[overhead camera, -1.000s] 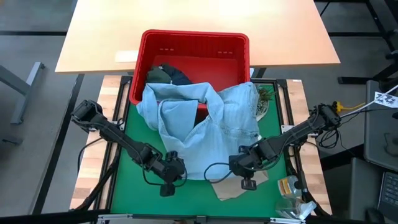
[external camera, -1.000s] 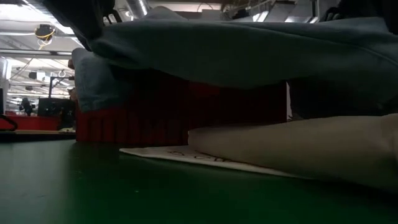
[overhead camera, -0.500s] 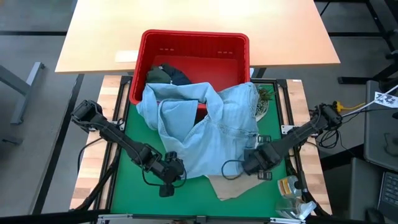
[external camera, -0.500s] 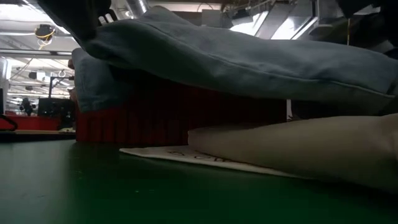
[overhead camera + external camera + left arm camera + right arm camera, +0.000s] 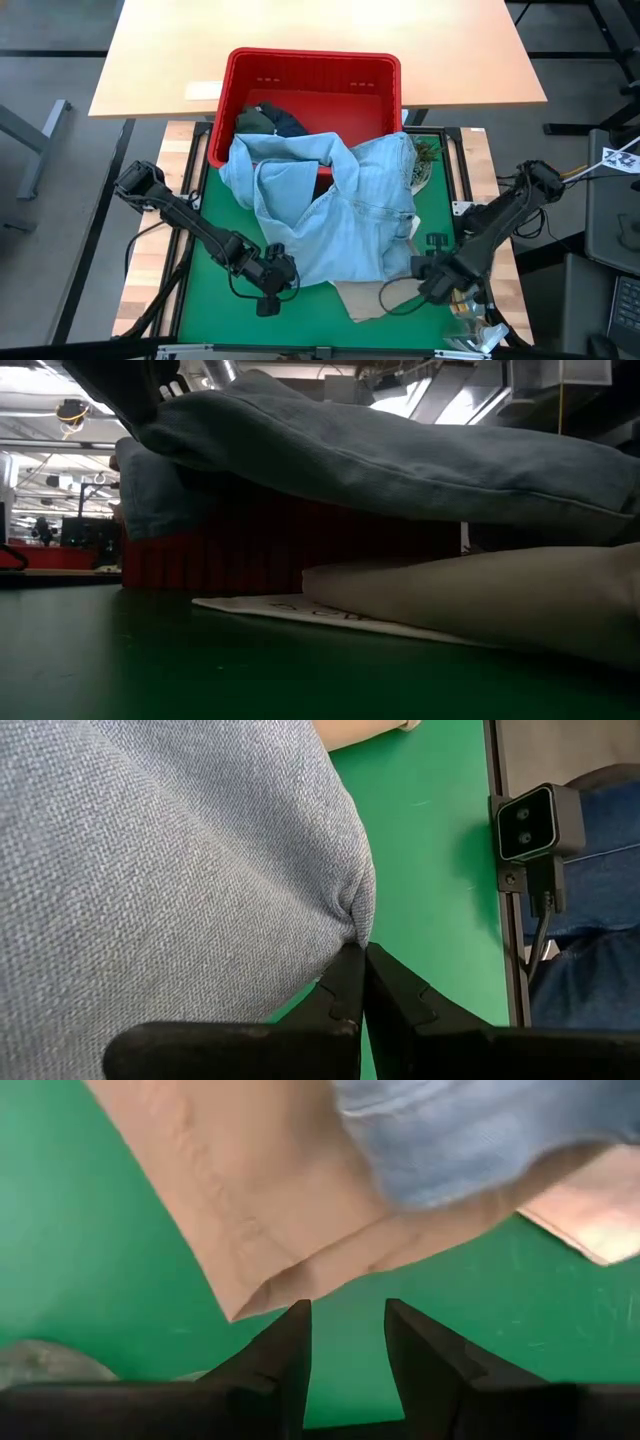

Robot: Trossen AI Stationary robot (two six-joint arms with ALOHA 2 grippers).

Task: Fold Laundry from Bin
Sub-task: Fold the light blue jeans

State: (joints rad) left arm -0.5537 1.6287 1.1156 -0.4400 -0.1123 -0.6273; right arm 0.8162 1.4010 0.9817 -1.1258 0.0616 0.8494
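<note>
Two grippers at work, one garment between them. Light blue shirt (image 5: 335,215) lies half out of the red bin (image 5: 310,70), its upper part draped over the bin's front rim at frame centre, its lower part held up above the green table (image 5: 215,300) and a beige garment (image 5: 375,298) at lower centre. Dark garments (image 5: 272,120) remain inside the bin.

Left gripper (image 5: 272,285), lower left of centre in the high view: fingers pressed together on the shirt's hem, cloth pinched to a small pucker in the left wrist view (image 5: 355,925).

Right gripper (image 5: 432,287), lower right in the high view: fingers apart and empty, off the shirt's corner, over bare green beside the beige edge (image 5: 280,1280).

Judgement on the step: spreading the shirt flat for folding.
- Right gripper needs the blue hem alone; the beige layer sits directly beneath, so a deep bite risks both.
- Approach low, take the free corner.
- Then draw both corners toward the frame bottom, evenly, to clear the bin rim.
</note>
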